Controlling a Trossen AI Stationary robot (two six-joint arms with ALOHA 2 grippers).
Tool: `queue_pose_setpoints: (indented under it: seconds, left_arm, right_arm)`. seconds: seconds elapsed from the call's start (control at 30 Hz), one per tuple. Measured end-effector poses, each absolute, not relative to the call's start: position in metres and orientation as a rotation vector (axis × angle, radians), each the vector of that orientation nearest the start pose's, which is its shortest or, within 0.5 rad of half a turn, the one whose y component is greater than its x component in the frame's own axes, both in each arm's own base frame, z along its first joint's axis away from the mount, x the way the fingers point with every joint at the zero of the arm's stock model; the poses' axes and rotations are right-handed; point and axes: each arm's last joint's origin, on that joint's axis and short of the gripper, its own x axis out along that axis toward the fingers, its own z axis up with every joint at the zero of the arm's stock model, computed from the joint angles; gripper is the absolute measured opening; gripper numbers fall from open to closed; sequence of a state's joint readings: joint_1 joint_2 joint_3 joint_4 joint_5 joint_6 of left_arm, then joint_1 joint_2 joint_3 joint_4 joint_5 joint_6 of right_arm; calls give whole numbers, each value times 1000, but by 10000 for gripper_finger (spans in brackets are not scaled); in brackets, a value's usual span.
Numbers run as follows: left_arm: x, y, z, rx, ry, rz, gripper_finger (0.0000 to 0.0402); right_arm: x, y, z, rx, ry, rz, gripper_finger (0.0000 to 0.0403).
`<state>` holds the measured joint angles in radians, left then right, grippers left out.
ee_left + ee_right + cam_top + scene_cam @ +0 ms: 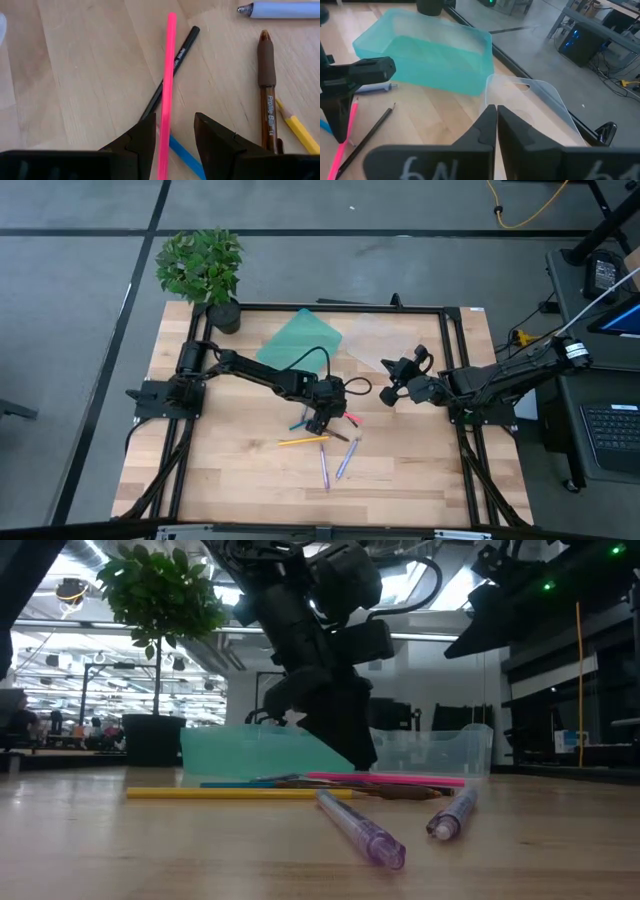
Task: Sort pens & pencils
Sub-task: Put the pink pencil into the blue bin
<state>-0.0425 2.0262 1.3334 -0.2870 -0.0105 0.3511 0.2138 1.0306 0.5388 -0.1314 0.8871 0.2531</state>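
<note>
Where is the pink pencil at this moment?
In the left wrist view, the pink pencil lies on the table between the open jaws of the left gripper, crossing over a black pencil.

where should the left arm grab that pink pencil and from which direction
Grip the pink pencil across its thin shaft, coming straight down from above: it lies flat on the table, crossing a black pencil. The left gripper already has open fingers straddling it near one end.
</note>
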Motion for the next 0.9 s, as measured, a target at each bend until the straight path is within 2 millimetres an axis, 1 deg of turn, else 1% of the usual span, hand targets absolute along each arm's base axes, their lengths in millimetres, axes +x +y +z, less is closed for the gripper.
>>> queue_pose_setpoints:
  seconds: [0.3, 0.43, 0.5, 0.53, 0.63, 0.8, 0.9]
  left_arm:
    - [418, -17, 150, 349, 952, -199, 128]
    - [419, -18, 141, 349, 972, -203, 128]
    - [424, -18, 134, 366, 954, -206, 128]
    - [422, -18, 131, 370, 973, -210, 128]
    - [426, -16, 126, 371, 957, -207, 128]
    - [426, -12, 126, 369, 965, -192, 127]
    - [425, -11, 125, 367, 970, -194, 113]
  right_arm:
    - [199, 20, 217, -94, 453, -710, 17]
    - [199, 20, 217, -95, 453, -710, 17]
    - [199, 20, 217, -98, 458, -710, 17]
    - [199, 20, 217, -98, 458, -710, 17]
    - [199, 21, 216, -90, 464, -688, 17]
    - [199, 21, 216, -90, 469, -680, 17]
    - [199, 21, 216, -89, 472, -672, 17]
